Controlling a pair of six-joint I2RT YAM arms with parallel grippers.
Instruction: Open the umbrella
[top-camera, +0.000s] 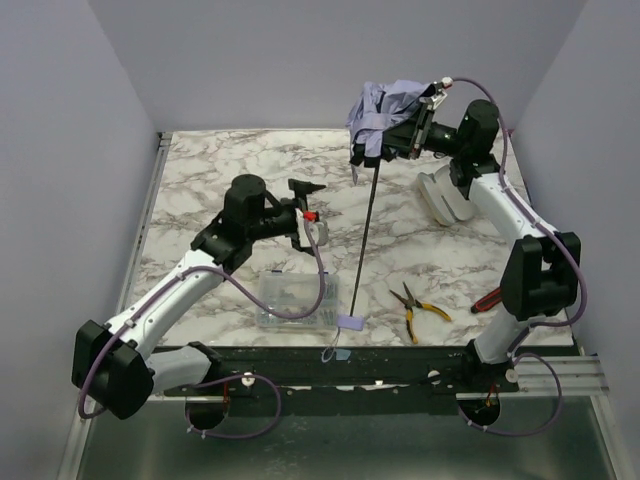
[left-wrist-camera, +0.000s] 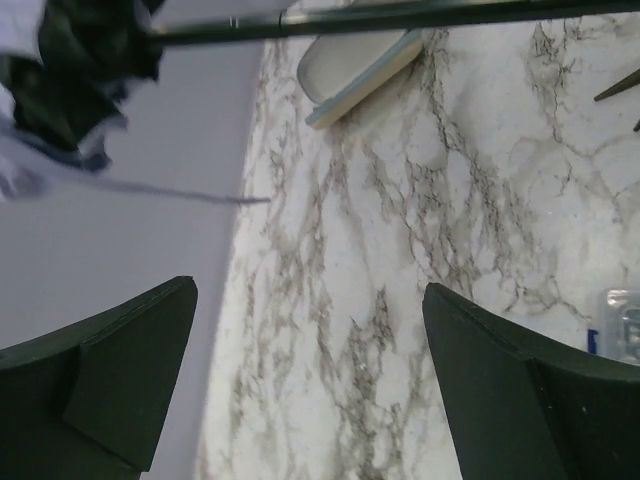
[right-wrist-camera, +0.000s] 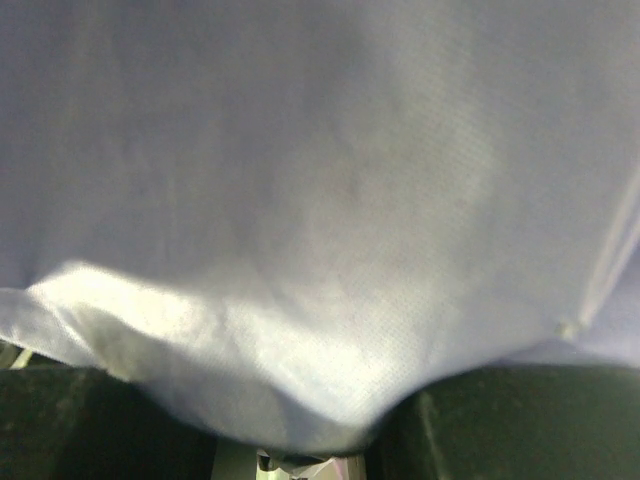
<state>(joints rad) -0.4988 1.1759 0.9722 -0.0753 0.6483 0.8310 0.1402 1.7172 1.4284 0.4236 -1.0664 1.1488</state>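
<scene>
no readable text, labels, numbers anywhere

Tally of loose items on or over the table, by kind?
umbrella: 1
clear plastic box: 1
yellow-handled pliers: 1
red-handled item, partly hidden: 1
cream case: 1
Total: 5

Box (top-camera: 292, 300) left, pliers (top-camera: 418, 308) right, umbrella (top-camera: 366, 215) shaft between them.
</scene>
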